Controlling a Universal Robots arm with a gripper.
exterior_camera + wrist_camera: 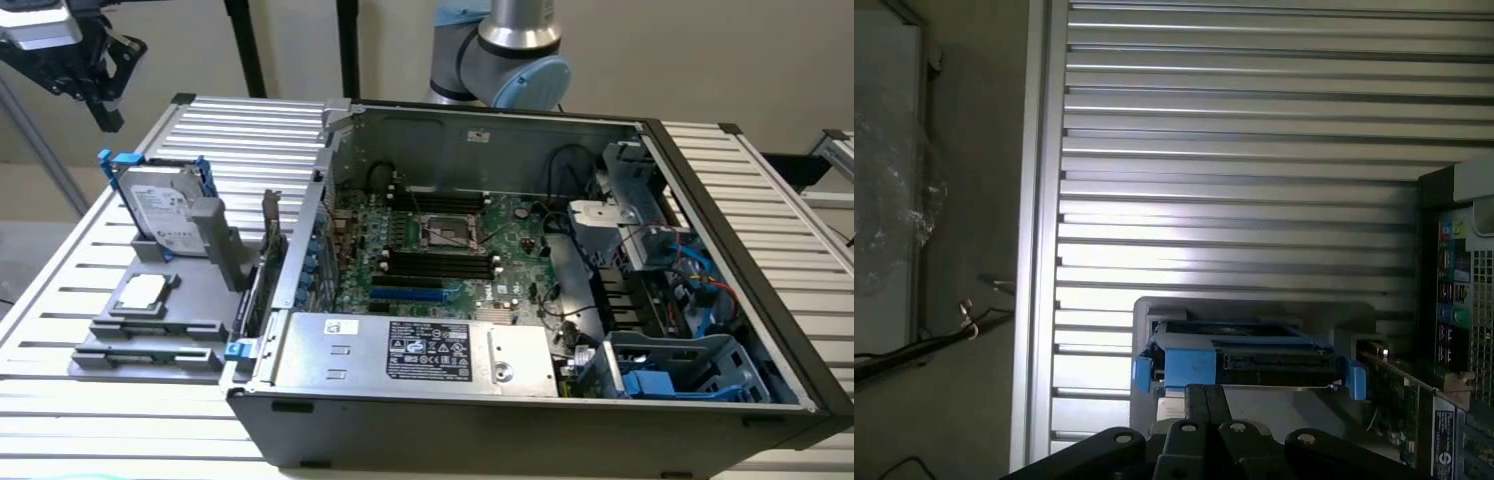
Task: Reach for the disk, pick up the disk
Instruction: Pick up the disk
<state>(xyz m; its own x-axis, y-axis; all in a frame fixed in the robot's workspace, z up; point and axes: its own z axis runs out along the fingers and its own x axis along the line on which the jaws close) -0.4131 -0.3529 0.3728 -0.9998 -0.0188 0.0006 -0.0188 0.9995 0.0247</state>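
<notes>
The disk (160,205) stands on edge in a grey holder on the slatted table, at the exterior view's left. Its white label faces the camera and a bright blue carrier frames it. My gripper (107,120) hangs high above the table's far left corner, well above the disk and apart from it, holding nothing. In the wrist view the disk (1244,350) shows edge-on from above, its blue frame visible just beyond my gripper (1206,392), whose black fingers lie together, shut.
An open computer case (534,400) takes up the middle and right of the table, with a silver box (414,350) at its front. A small square chip (144,292) lies on a grey tray before the disk. A circuit card (271,235) stands beside the case wall.
</notes>
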